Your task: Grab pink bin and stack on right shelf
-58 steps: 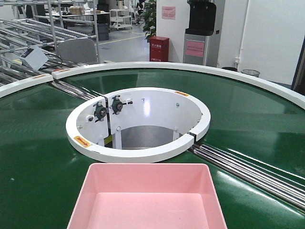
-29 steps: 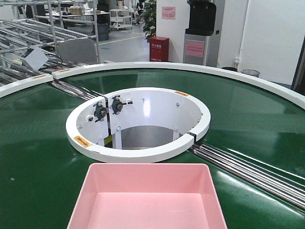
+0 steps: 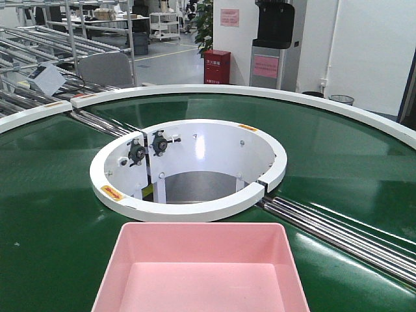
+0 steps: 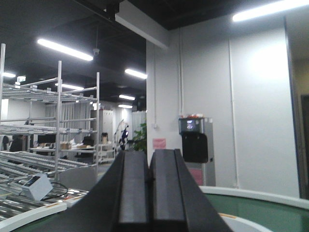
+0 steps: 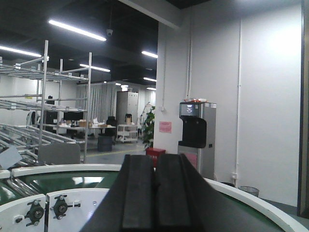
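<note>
The pink bin [image 3: 201,270] sits empty on the green conveyor belt [image 3: 45,214] at the bottom middle of the front view, its near part cut off by the frame edge. The right shelf is out of view. My left gripper [image 4: 149,159] shows only in the left wrist view, raised and pointing level across the room, its black fingers pressed together with nothing between them. My right gripper [image 5: 154,162] shows only in the right wrist view, likewise raised, shut and empty. Neither gripper appears in the front view.
A white ring wall [image 3: 188,205] surrounds the round opening in the belt's middle, just beyond the bin. Steel rollers [image 3: 338,234] cross the belt at the right. A water dispenser [image 3: 276,42], a red cabinet [image 3: 217,66] and metal racks [image 3: 39,39] stand behind.
</note>
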`<state>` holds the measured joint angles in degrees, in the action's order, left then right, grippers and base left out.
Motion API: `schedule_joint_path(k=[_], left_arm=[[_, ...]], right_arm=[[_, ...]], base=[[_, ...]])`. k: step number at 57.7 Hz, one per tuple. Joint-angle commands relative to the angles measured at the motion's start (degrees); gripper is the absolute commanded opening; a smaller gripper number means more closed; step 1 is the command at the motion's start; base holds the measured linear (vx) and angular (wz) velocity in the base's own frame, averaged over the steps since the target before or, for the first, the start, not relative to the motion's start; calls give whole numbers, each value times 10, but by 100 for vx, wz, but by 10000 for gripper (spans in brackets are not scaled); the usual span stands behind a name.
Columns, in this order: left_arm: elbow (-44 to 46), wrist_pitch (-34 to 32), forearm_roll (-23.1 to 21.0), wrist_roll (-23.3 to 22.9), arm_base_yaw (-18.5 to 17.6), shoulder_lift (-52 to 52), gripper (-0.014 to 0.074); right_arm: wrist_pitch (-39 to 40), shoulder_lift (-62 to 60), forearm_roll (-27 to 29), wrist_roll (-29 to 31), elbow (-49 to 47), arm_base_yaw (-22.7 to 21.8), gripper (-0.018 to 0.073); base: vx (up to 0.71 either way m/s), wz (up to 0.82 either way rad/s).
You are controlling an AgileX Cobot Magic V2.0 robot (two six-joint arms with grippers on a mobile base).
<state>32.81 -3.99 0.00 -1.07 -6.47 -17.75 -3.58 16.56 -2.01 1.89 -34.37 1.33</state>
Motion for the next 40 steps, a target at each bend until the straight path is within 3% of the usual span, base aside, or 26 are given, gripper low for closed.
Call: schedule_joint_path(k=[1,12,26,33,40], left_arm=[[95,31,0,11,1,-99,-8],[156,47,-3,11,0,-224,-8],[155,28,0,11,0,-266,45],[155,28,0,11,0,-266,137],[155,28,0,11,0,-266,299]], right_arm=[[10,92,-8,7,-79,-3,-11],[15,198,20,-6,-120,-3,-11],[19,224,29,-6,-120,-3,60],[19,224,29,-6,-120,-3,208],[17,224,29,-6,-120,-3,457]], base=[[0,1],[0,0],[0,0],[0,0],[0,0]])
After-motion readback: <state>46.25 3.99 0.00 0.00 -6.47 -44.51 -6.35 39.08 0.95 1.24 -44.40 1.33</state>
